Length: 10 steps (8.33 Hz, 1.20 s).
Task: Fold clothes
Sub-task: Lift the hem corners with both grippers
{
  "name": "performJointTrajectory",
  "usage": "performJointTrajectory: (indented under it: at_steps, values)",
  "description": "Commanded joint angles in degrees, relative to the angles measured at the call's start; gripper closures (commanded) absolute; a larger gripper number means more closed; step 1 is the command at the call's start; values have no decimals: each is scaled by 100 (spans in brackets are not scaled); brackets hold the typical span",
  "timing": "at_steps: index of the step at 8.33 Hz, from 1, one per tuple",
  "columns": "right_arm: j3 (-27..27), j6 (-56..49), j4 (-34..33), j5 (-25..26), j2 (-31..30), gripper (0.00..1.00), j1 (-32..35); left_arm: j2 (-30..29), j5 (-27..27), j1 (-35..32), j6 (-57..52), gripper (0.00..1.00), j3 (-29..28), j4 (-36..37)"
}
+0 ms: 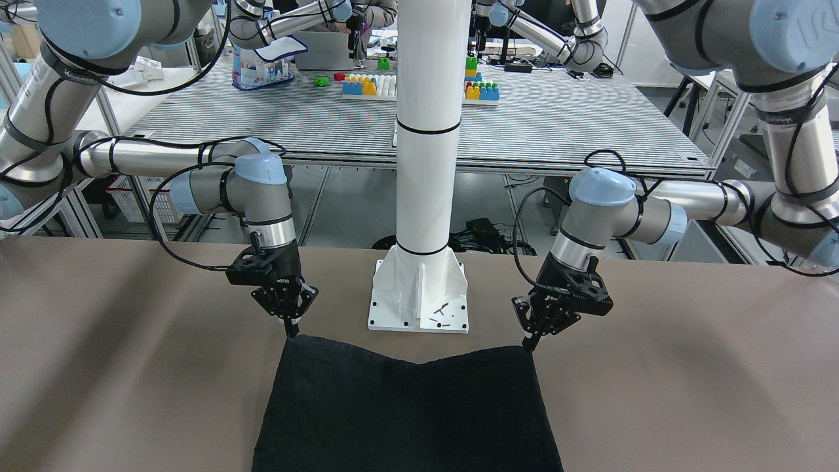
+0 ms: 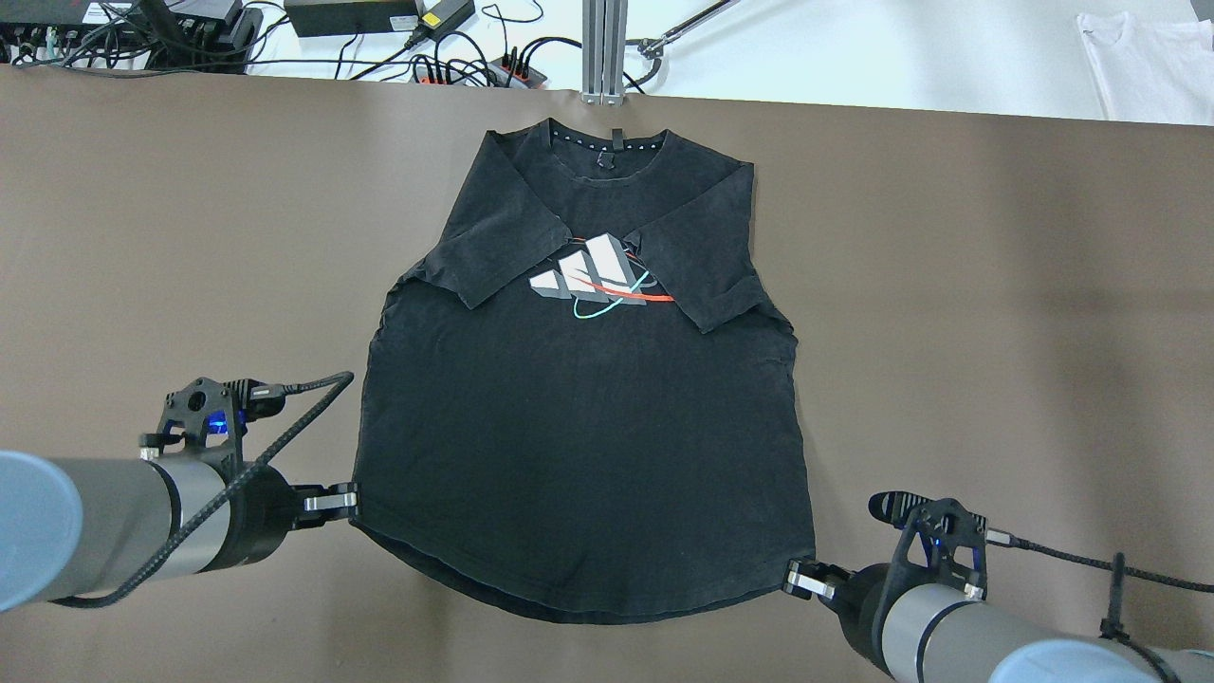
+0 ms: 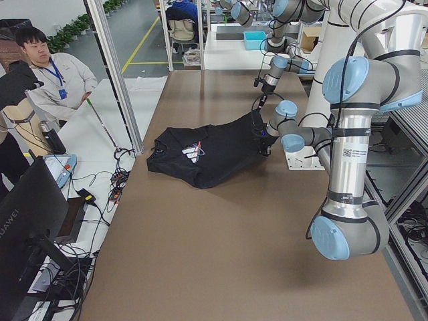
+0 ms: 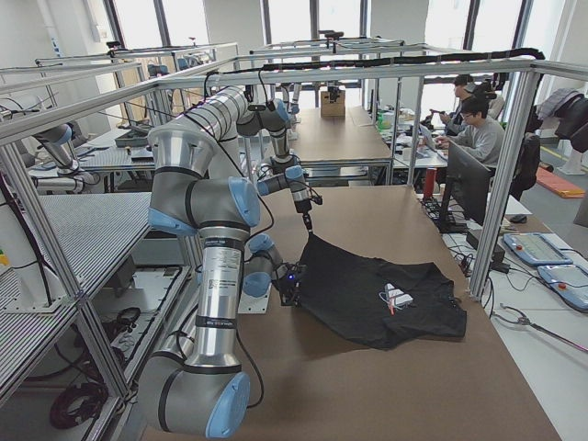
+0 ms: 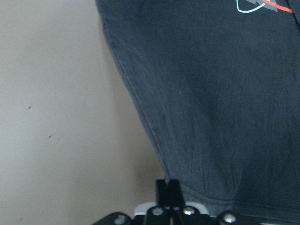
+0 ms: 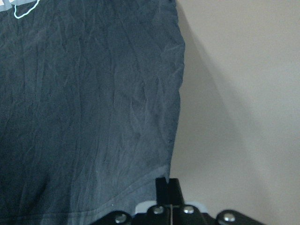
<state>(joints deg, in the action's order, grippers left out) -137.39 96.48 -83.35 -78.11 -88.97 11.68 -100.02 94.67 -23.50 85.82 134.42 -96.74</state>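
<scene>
The clothes are one black T-shirt (image 2: 579, 417) with a white, red and teal logo, lying on the brown table with both sleeves folded in over the chest. My left gripper (image 2: 349, 498) is shut on the hem's left corner, and the left wrist view shows its fingertips (image 5: 168, 187) pinched on the fabric edge. At the hem's other corner my right gripper (image 2: 795, 576) is shut too, fingertips (image 6: 167, 185) closed on the cloth. In the front-facing view the T-shirt (image 1: 406, 406) hangs raised between the left gripper (image 1: 529, 341) and the right gripper (image 1: 292, 331), sagging in the middle.
The white pillar's base plate (image 1: 419, 295) stands just behind the lifted hem. Cables and power strips (image 2: 379, 19) and an aluminium post (image 2: 604, 47) line the table's far edge. A white garment (image 2: 1148, 47) lies beyond the far right corner. A person (image 3: 47, 73) sits past that edge.
</scene>
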Motion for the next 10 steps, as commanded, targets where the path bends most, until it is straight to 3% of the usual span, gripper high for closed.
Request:
performJointTrajectory:
  at_steps: [1,3,6,8,10]
  values:
    - [-576,-323,-873,-862,267,100,344,-756,1094,-541,-504,100,444,1447]
    - [-1234,-323,-1566,-1100,232,100,-522,-354,1702,-123,-505,100,890,1448]
    - [-2237,-253,-2667,-1153,240,100,-1789,446,1730,993,-496,100,1813,1465]
    - [-2231,-235,-2678,-1154,284,100,-1889,660,1722,1242,-444,100,2054,1465]
    - [-2126,-226,-2687,-1057,319,100,-1680,433,1442,885,-452,100,1739,1466]
